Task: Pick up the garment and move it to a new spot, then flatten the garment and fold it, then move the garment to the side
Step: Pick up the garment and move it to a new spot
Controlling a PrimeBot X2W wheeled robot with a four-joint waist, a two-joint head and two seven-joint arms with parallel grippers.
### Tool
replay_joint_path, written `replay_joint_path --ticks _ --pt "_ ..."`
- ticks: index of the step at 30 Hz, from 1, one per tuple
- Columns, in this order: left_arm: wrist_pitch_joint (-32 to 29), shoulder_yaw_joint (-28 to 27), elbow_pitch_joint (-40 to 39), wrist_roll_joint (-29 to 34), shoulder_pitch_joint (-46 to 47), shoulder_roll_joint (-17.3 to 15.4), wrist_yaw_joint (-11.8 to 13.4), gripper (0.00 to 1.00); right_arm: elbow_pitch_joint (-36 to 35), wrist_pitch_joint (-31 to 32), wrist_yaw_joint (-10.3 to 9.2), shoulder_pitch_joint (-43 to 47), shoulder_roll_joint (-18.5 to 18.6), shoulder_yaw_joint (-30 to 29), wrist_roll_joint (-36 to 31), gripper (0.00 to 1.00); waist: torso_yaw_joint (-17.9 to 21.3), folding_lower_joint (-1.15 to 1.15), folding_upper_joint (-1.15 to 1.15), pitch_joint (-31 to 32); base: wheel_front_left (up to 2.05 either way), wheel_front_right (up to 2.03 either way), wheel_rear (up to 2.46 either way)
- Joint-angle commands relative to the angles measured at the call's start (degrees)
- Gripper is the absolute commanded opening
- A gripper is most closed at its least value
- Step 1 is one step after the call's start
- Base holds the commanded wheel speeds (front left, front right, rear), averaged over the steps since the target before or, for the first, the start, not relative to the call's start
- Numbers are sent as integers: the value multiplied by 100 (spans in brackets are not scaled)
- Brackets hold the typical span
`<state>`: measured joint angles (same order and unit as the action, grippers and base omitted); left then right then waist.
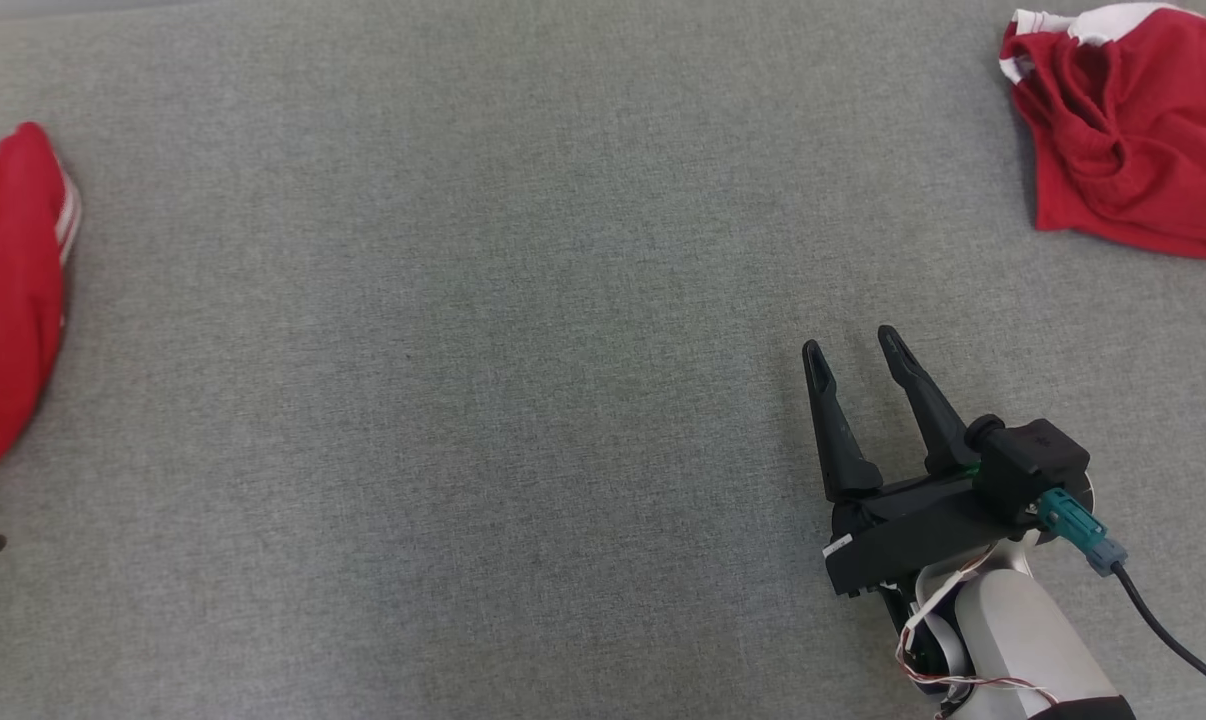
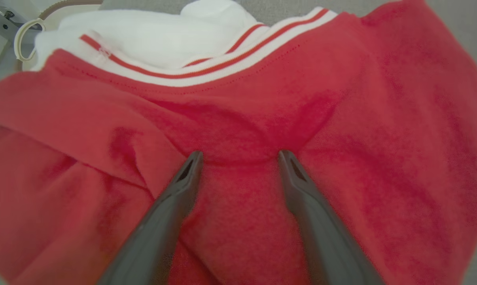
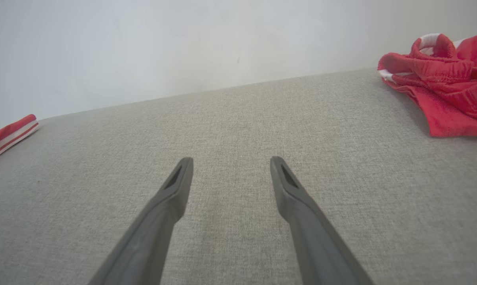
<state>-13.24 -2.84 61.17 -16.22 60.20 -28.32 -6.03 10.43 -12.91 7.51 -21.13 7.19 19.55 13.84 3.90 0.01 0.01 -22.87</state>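
The left tool (image 2: 241,153) is released, its two dark fingers spread wide. Right at their tips lies a red fleecy garment with a white-and-red striped band (image 2: 341,138). A shallow crease runs across the cloth between the tips, and no cloth is pinched. Whether the tips press on the fleece I cannot tell. The red cloth spreads out to both sides of the fingers. Its striped band runs across beyond the tips, and past the band is soft white cloth (image 2: 163,35).

The right tool (image 1: 851,340) is also released, jaws apart and empty. In the right wrist view this tool (image 3: 231,160) has only the grey woven-fabric tabletop (image 3: 230,118) under and ahead of its fingers. Farther ahead and to its right, well apart from it, a crumpled red garment with white trim (image 3: 448,91) sits in a heap on the tabletop (image 1: 513,350). The head view shows the same heap (image 1: 1133,140). Far off to the right tool's left lies the striped-band garment (image 1: 8,300), its banded edge (image 3: 9,132) flat on the grey fabric. Beyond the tabletop's far edge is a pale plain wall (image 3: 143,47).
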Motion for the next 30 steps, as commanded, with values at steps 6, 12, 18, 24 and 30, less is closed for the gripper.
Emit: replay_joint_path --ticks 6,12,18,24,30 --pt "-128 162 385 -8 110 38 -51 100 23 -23 -4 -92 34 -5 36 100 63 -1 -1 -87 0 0 0" --pt "329 341 309 98 208 66 -61 0 59 -23 -4 -116 28 -18 10 100 16 -1 -1 -32 0 0 0" --pt "863 533 248 206 358 84 -81 0 108 -35 -4 -69 41 -40 35 100 -73 -1 -1 170 0 0 0" --pt "1252 693 145 166 481 183 -122 0 119 -20 -4 44 19 -51 23 100 -184 -1 -1 413 0 0 0" --pt "1528 1002 -149 114 599 327 -135 0 188 -26 -4 102 -6 -49 82 100 -222 -1 -1 714 0 0 0"
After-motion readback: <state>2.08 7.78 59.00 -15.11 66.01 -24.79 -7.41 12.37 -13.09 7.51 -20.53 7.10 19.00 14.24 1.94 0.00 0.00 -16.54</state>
